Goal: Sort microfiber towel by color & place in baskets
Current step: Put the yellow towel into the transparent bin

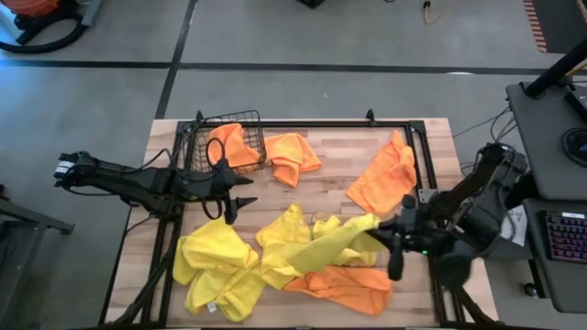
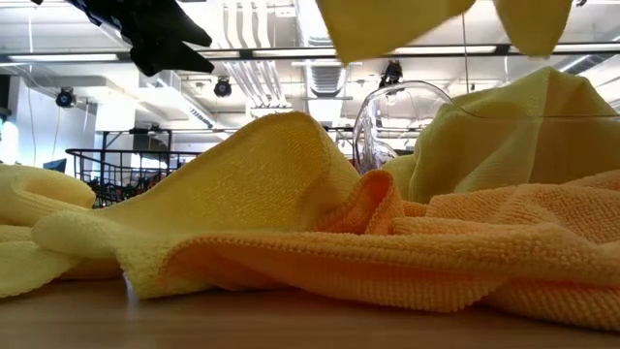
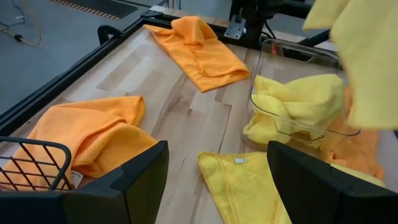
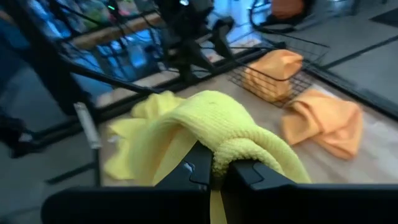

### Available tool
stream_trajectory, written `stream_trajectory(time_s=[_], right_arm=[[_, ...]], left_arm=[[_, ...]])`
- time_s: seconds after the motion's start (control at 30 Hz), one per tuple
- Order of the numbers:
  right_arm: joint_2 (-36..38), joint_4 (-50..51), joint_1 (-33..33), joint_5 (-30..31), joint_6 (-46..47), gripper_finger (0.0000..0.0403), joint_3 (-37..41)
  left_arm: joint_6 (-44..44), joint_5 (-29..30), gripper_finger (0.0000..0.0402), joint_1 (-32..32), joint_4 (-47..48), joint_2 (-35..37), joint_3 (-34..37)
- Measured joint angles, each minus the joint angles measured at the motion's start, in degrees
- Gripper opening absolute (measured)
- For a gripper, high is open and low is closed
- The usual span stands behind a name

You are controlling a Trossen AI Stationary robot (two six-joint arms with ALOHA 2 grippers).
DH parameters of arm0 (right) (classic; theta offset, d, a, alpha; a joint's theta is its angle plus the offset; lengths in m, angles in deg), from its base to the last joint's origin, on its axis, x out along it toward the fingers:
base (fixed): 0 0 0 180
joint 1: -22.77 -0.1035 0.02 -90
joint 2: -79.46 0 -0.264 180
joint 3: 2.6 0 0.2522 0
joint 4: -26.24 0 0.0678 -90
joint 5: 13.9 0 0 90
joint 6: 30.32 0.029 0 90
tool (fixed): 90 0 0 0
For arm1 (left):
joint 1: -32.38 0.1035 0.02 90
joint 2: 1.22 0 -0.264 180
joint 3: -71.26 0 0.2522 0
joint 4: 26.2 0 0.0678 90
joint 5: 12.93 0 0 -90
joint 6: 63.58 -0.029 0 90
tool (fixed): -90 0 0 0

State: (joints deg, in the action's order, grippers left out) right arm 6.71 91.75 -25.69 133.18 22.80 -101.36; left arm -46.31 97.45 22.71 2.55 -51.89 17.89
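Observation:
My right gripper is raised over the table's near right part, shut on a yellow microfiber towel that hangs over the clear bin. Another yellow towel lies in that bin. My left gripper hovers open near the wire basket, touching nothing. An orange towel lies in the wire basket. More yellow towels and orange towels lie loose on the table. My right gripper pinches a bunched fold of the yellow towel between its two fingers, and cloth bulges over the fingertips. The fingers come from the table's right side, slanting slightly down. The towel is lifted, and its free ends hang slack above the pile.
One orange towel lies beside the wire basket and another near the table's right edge. Bare wood shows in the table's middle. A black frame runs along the table's edges.

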Motion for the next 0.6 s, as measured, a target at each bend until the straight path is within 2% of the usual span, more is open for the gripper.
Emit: stream_trajectory(time_s=[0.1,0.17,0.27,0.43,0.6], right_arm=[[-1.82,1.50,2.18,-0.75,0.15,0.0009,0.30],[-3.01,3.62,3.63,-3.65,2.08,0.0009,0.33],[-4.54,8.73,5.71,-8.50,7.30,0.0009,0.40],[-6.21,19.50,7.40,-9.28,16.70,0.0009,0.42],[-8.84,18.44,8.83,-11.18,16.03,0.0009,0.73]], left_arm=[[0.00,0.00,0.0256,0.00,0.00,0.00,-0.01],[0.00,0.00,0.0256,0.00,0.02,0.00,-0.01],[0.00,0.00,0.0256,0.00,0.02,0.00,-0.01],[0.00,0.00,0.0256,0.00,0.02,0.00,-0.01],[0.29,0.00,0.0256,-0.02,0.03,0.00,-0.01]])
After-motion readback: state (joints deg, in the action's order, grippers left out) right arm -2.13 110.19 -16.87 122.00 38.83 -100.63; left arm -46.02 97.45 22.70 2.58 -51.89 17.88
